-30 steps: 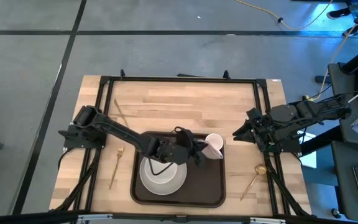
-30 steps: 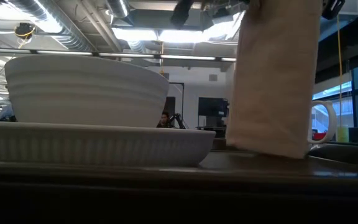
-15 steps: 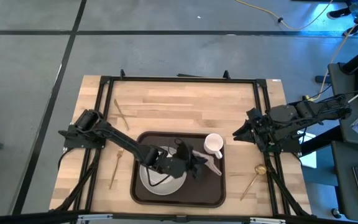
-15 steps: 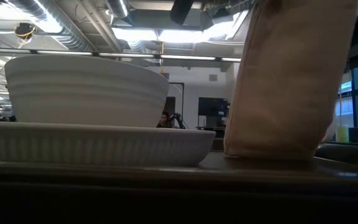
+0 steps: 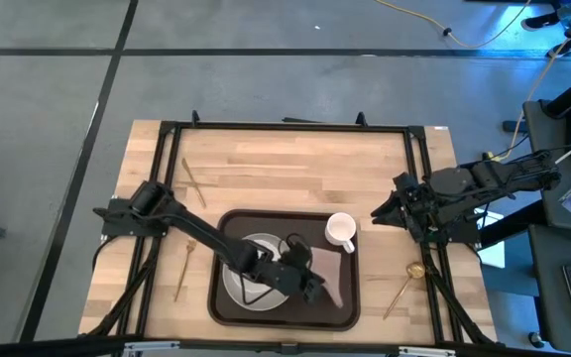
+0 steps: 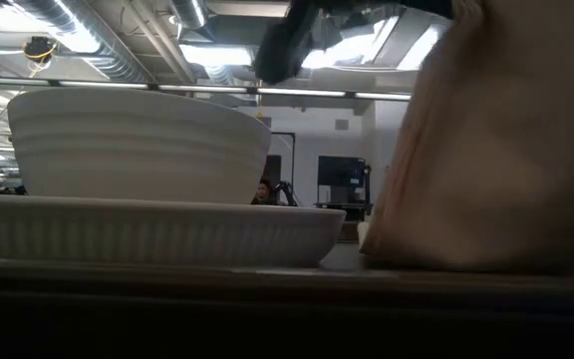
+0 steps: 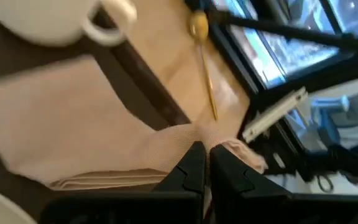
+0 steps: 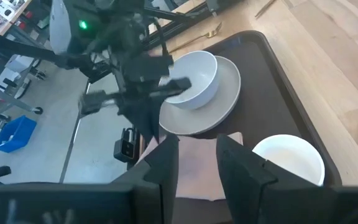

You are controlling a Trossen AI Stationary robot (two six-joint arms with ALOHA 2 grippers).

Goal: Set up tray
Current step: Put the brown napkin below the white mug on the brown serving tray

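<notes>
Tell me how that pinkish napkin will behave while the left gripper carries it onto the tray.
Likely floppy: the napkin drapes and folds from the pinch of the left gripper. Probably light, since a small corner grip lifts it. It may bunch or land crooked on the tray beside the cup rather than lie flat.

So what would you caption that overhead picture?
Left hand lays a napkin on the tray, beside the bowl and cup.
</notes>
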